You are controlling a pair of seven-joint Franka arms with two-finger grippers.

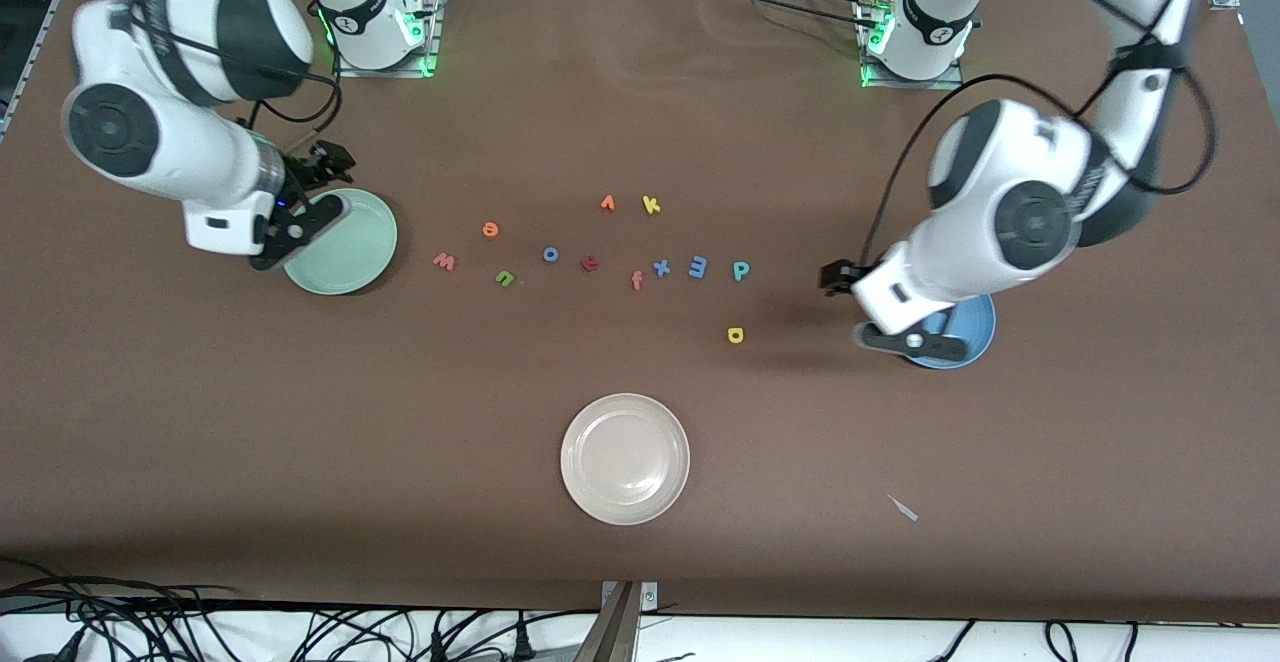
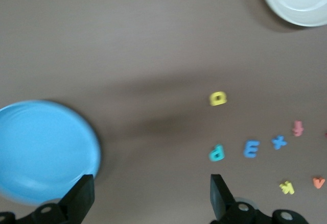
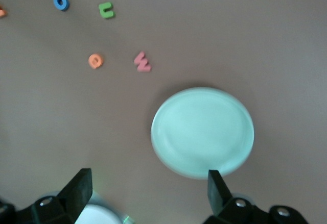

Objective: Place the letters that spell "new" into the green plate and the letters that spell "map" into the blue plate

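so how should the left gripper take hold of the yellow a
From straight above. The yellow a lies flat, alone, nearer the camera than the teal p, so the fingers can straddle its outer edges and pinch across its body.

Setting: robotics laboratory. Evidence: two white robot arms bolted to metal base plates [image 1: 385, 67] on a brown-covered table [image 1: 640, 412]; aluminium framing at the table's corners; loose black cables [image 1: 200, 622] along the edge nearest the front camera.
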